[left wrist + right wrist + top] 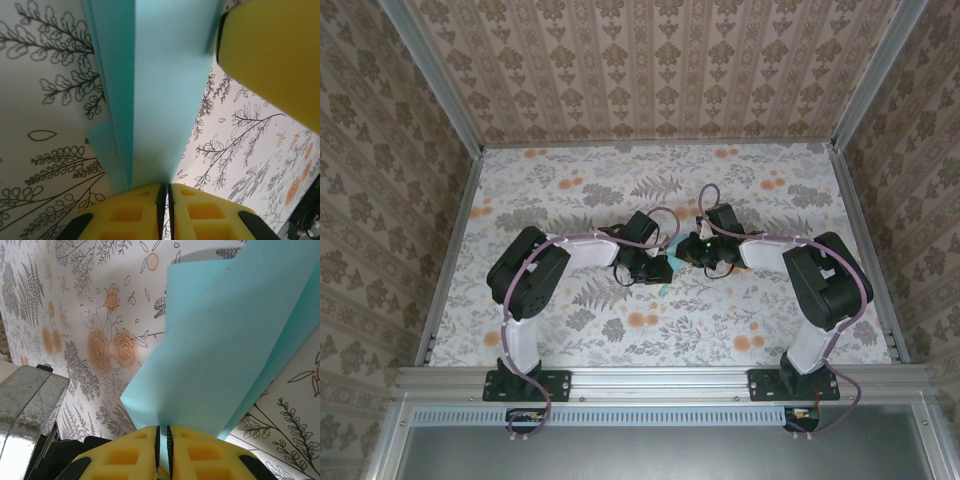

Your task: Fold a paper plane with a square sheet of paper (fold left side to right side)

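- Yellow-padded left gripper and right gripper, nearest our lenses: each pair of pads nearly shut, tips at the folded paper.
- Floral-printed flat table: we read it as the pressing surface.
- Light-turquoise square sheet of thin paper: lying on mid-table under both grippers, layers doubled along a lengthwise crease.
- Step in hand, we judge: steady the folded paper with the left gripper, press along the crease with the right, never pull apart.
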You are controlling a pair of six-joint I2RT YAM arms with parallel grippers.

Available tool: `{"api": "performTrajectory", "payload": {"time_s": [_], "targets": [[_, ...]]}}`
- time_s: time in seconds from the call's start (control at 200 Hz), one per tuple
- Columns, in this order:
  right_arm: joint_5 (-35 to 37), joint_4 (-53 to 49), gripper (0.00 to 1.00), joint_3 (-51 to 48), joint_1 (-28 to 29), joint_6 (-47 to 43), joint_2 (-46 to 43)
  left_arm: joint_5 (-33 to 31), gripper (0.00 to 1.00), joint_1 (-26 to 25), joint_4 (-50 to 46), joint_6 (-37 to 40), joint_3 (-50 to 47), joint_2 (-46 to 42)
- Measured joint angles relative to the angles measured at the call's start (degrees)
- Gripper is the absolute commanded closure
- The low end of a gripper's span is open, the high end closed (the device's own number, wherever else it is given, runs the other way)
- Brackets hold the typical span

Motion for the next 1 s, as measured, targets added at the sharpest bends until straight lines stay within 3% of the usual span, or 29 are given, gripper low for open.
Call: {"api": "performTrajectory", "payload": {"time_s": [1.0], "targets": [[3.1, -8.1, 0.85, 5.3, -1.1, -9.1, 4.9, 0.0, 0.85, -0.3, -1.5, 0.0, 0.6, 0.3]]}}
